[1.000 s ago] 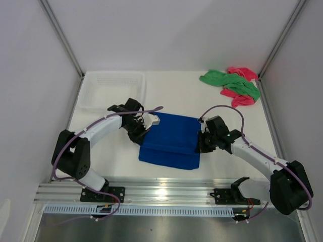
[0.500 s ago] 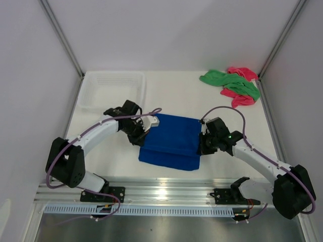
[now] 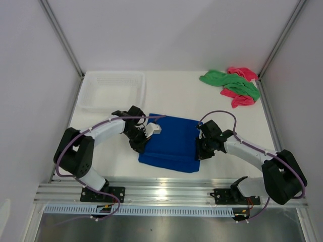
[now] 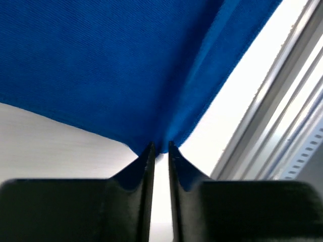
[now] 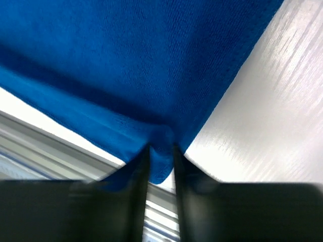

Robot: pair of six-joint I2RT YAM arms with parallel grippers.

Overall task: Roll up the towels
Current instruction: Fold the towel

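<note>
1 blue towel (image 3: 171, 142) lies being let go by left hand (image 4: 160, 147) and right hand (image 5: 160, 149).

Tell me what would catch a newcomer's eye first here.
A blue towel lies folded in the middle, with the left gripper and right gripper letting go of its two side edges. A green towel and pink towel sit tangled in the far right corner, a white basket far left.

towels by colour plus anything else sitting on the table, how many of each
blue towel: 1
green towel: 1
pink towel: 1
white basket: 1
total: 4
</note>
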